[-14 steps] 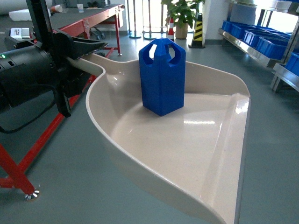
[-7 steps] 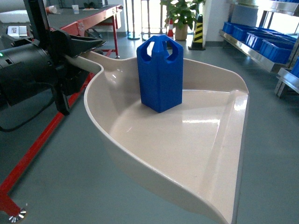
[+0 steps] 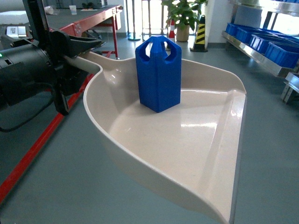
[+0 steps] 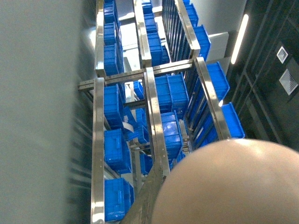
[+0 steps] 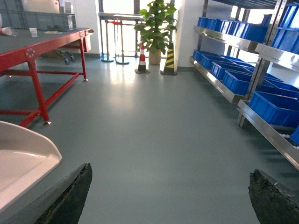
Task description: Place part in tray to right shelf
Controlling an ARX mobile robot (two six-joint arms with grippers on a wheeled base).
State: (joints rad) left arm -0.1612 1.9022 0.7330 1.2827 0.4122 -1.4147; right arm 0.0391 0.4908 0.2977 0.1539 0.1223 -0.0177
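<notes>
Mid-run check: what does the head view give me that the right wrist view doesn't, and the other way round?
Only the head view shows the blue part standing upright inside the tray, and the left claw clamped on the tray's handle.

Only the right wrist view shows the right claw, open and empty over bare floor, and the traffic cone in full.

Both show the tray's front corner, the red table, the potted plant, and steel shelving with blue crates on the right.

Left arm (image 3: 28, 74) showing as a bulky matte black housing; a black cable looping beneath; a tiny green light glowing.
</notes>
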